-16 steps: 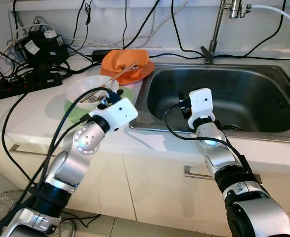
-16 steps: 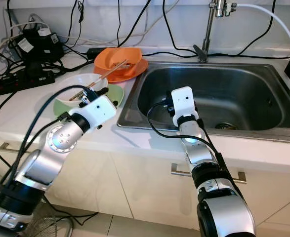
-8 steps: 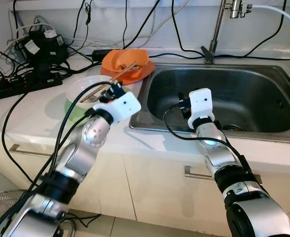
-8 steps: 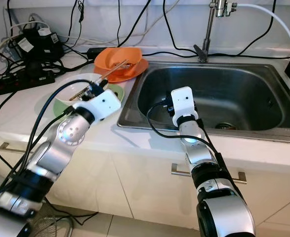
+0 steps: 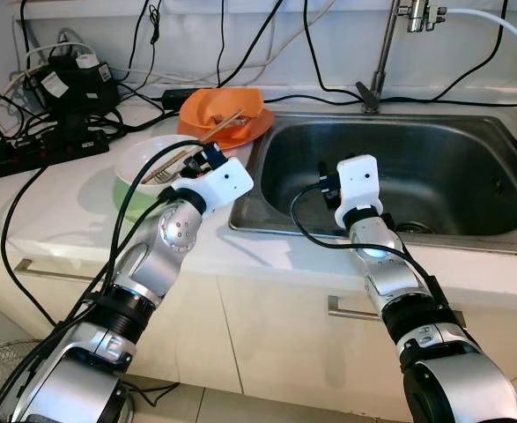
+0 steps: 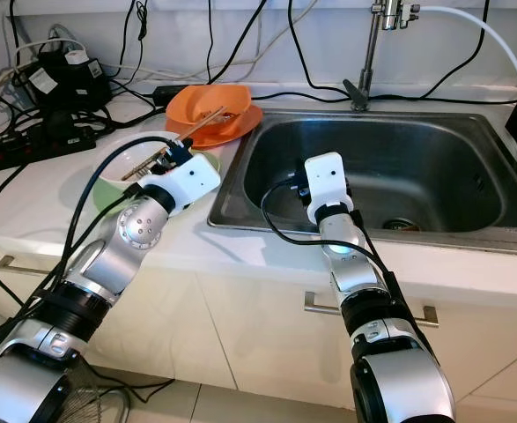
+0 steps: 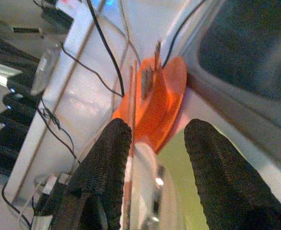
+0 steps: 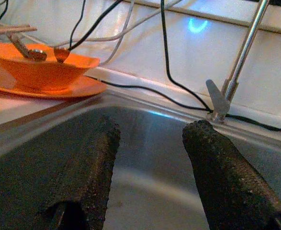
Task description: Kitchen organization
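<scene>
Left hand [image 7: 152, 143] now nearer white bowl [image 5: 157, 159], open, empty; seemingly two bowls, two plates.

Stacked dishes [image 5: 223, 115] left of sink [image 5: 399, 167]

My matt black fingers [image 7: 106, 158] carry a rough, pebbled rubbery texture, set against the brushed stainless-steel sink [image 5: 434, 167], glossy orange plastic bowl [image 8: 39, 64], smooth white countertop [image 5: 55, 203] and wooden chopsticks [image 5: 223, 126].
</scene>
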Tool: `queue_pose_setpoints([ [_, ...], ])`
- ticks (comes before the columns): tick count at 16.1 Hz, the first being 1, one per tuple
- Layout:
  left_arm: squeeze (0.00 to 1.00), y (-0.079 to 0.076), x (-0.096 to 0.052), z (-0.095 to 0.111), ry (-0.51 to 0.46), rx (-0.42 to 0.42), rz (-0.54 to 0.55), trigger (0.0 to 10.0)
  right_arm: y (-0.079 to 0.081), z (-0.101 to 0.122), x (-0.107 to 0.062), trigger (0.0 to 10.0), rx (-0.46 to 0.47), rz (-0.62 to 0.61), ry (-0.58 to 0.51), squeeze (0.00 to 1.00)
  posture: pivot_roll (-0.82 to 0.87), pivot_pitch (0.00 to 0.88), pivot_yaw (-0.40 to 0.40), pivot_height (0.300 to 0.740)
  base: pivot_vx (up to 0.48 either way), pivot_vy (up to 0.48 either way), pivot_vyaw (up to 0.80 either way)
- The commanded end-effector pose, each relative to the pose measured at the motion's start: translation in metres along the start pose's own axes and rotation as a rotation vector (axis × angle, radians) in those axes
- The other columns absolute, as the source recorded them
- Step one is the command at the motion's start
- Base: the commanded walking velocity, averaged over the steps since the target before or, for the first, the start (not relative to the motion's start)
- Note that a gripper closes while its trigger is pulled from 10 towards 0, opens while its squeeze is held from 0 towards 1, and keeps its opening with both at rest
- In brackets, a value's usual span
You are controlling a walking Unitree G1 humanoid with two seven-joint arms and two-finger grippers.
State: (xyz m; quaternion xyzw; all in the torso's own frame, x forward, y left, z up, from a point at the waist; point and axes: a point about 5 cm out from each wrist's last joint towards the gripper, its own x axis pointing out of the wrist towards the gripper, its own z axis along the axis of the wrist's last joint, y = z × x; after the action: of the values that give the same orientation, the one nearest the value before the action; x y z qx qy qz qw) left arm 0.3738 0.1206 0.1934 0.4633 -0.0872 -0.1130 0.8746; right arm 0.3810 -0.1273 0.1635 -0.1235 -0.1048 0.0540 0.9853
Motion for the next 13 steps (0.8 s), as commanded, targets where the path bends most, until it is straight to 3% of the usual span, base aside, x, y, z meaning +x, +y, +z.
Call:
queue_pose_setpoints([
  [1, 0.0, 0.0031, 0.0033, 0.0029, -0.011, 0.012, 0.007, 0.0, 0.0009, -0.0027, -0.0028, 10.0, 0.005, -0.003, 0.005, 0.0, 0.05, 0.0, 0.095, 0.74, 0.0, 0.0, 0.0],
  [13, 0.0, 0.0053, 0.0006, 0.0034, -0.02, 0.015, 0.021, 0.0, 0.0014, -0.0016, -0.0016, 10.0, 0.007, -0.002, 0.008, 0.0, 0.07, 0.001, 0.082, 0.74, 0.0, 0.0, 0.0],
])
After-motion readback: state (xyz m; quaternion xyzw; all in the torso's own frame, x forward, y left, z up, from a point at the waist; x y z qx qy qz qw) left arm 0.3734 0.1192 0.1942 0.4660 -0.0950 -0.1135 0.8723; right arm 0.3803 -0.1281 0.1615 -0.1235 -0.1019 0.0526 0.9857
